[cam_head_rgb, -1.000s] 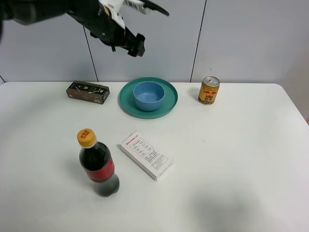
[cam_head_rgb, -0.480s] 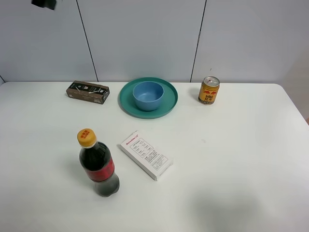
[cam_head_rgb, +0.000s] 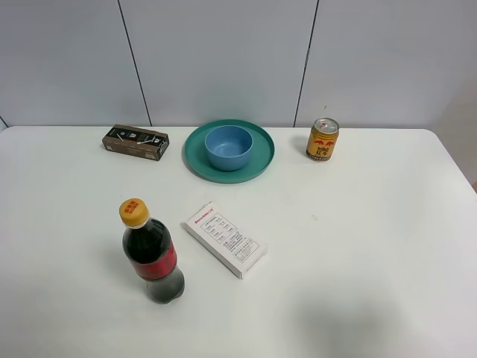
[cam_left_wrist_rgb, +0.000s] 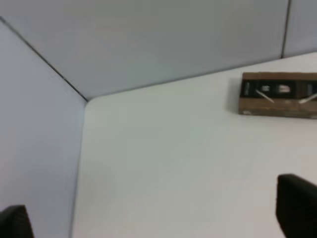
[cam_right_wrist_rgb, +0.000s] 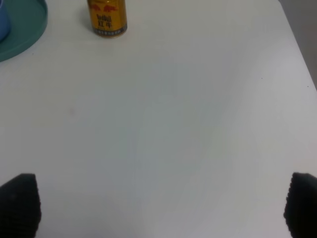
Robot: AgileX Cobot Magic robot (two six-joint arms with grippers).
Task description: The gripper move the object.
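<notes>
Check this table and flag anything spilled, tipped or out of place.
Nothing stands out. The bowl sits upright on the plate; bottle and can stand upright, the white box and brown box lie flat, no spill on the table.

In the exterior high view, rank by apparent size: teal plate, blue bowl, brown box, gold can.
1. flat round teal-green plate
2-3. small round light-blue plastic bowl and dark brown rectangular box: too alike to rank, box longer, bowl taller
4. gold metal drink can
</notes>
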